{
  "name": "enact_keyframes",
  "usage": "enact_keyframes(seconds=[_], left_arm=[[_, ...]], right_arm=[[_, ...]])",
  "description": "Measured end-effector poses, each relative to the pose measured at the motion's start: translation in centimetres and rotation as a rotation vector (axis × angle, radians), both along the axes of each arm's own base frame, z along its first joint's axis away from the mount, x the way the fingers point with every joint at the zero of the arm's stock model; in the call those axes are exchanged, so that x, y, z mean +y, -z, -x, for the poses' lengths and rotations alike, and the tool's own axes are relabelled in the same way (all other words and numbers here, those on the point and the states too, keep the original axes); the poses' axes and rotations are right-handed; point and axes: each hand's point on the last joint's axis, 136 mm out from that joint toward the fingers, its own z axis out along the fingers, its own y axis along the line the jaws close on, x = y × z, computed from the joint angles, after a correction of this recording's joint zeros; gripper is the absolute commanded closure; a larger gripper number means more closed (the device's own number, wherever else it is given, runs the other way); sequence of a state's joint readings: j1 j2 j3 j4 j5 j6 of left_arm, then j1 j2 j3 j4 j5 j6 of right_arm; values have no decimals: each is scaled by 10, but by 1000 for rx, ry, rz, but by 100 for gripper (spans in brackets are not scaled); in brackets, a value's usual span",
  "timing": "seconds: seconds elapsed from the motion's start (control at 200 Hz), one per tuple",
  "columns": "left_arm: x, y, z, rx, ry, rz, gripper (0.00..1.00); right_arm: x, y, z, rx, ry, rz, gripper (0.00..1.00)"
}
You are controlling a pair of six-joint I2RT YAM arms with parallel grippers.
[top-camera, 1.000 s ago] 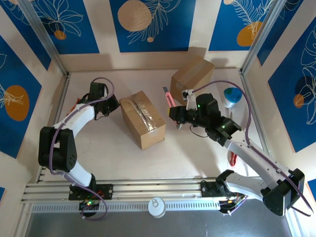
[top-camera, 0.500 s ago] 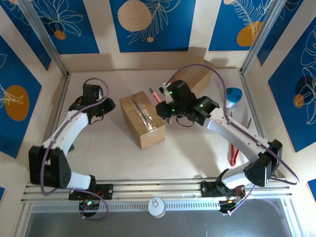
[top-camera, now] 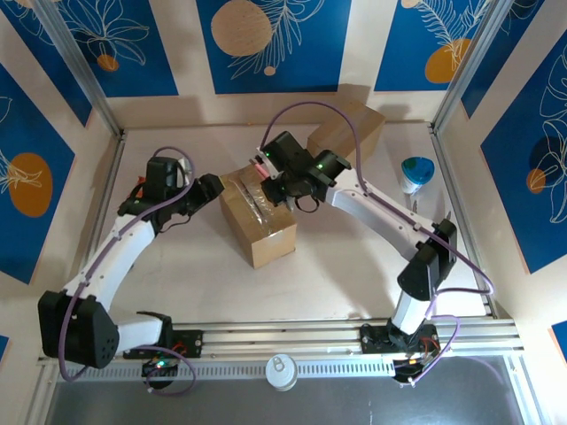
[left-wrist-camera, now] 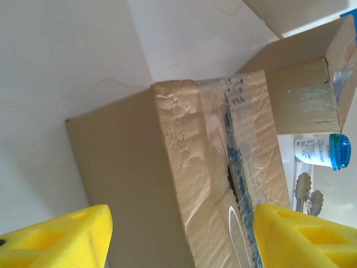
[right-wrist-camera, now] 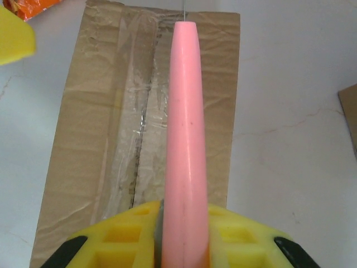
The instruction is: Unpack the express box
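Over the box (top-camera: pixel 257 215), the right gripper (right-wrist-camera: pixel 186 223) clamps a cutter (right-wrist-camera: pixel 186 111); the left gripper (top-camera: pixel 211 186) gapes, holding nothing, so the unbraced box may skid.

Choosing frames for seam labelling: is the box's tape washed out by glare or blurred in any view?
Top external: sharp, tape shines pale. Left wrist: tape crisp, slight sheen. Right wrist: tape mildly glary but readable; the pink cutter up close looks soft.

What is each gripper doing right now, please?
Left gripper: open, holding nothing, facing the taped box.
Right gripper: closed on the pink cutter.
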State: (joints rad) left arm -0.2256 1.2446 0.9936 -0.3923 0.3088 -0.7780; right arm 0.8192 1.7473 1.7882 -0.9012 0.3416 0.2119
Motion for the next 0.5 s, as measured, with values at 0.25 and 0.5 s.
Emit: enact_keyframes(seconds=[0.25, 0.5], left_arm=[[-16, 12, -4, 28, 11, 40, 34], [-26, 33, -9, 52, 15, 64, 34]], right_arm=[[2, 8, -1, 18, -9, 31, 100], [3, 11, 0, 23, -10, 36, 100]])
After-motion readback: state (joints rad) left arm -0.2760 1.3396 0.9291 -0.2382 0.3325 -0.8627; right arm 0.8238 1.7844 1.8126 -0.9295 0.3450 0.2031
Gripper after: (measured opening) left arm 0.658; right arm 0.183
